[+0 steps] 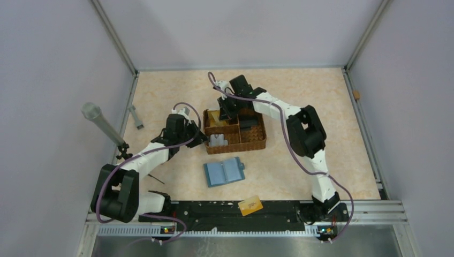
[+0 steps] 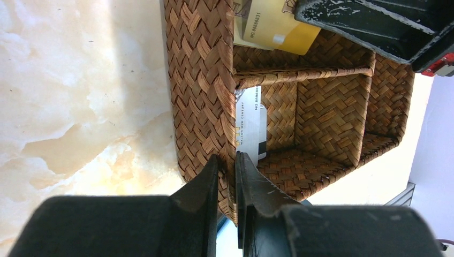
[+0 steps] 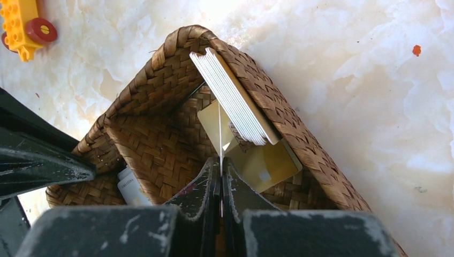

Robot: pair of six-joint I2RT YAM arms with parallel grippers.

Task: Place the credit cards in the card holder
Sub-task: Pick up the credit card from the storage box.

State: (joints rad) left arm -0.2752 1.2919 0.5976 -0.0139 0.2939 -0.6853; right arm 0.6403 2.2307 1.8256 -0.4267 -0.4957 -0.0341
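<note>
Item: right claw point(image 3: 220, 170). I am pinching it shut on one thin card point(image 3: 219, 128), held edge-on and running straight ahead of my tips, inside a corner compartment of the wicker basket point(image 3: 284, 115). Just to its right a stack of white cards point(image 3: 233, 96) is leaning on the wall, with a gold card point(image 3: 265, 163) lying beneath.

Item: left claw point(image 2: 227, 160). I am clamping it on the basket's wall.

Item: card holder point(image 1: 224, 172). It is lying open and flat on the surface, behind my right claw toward my bases and outside the basket, its long side running crosswise. My left claw is sitting nearer to it, but is occupied.
</note>
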